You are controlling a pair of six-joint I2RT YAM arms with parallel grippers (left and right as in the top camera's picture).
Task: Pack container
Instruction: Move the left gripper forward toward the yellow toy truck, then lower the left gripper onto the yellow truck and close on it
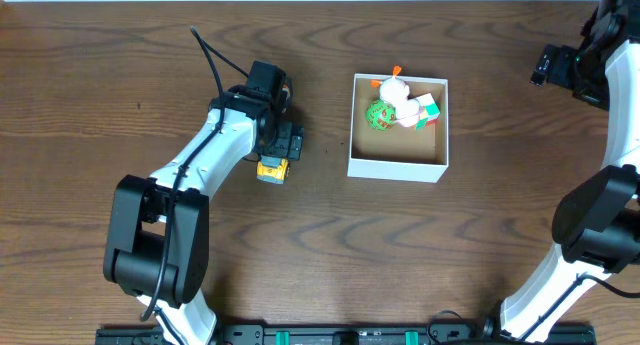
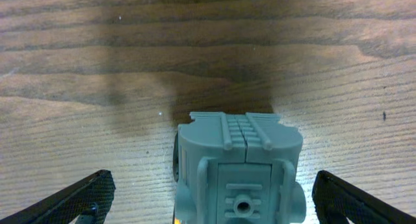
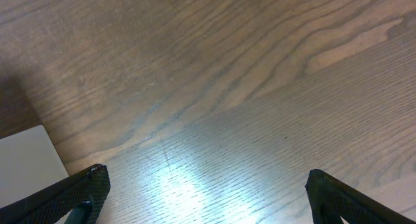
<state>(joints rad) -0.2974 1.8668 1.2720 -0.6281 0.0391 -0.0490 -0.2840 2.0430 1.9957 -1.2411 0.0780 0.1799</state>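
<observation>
The container (image 1: 396, 168), a shallow white-walled box with a brown floor, sits right of centre. Inside lie a green ball (image 1: 380, 116), a white toy with orange bits (image 1: 398, 93) and a white-and-green block (image 1: 428, 109). A yellow toy truck with a grey back (image 1: 273, 169) stands on the table left of the box. My left gripper (image 1: 284, 145) is open and low over the truck; in the left wrist view the grey truck body (image 2: 239, 172) stands between the spread fingers (image 2: 211, 201). My right gripper (image 3: 205, 198) is open and empty above bare table at the far right.
The right arm (image 1: 585, 65) hangs over the table's far right edge. A white corner of the box (image 3: 26, 156) shows at the left of the right wrist view. The arm bases stand at the front edge.
</observation>
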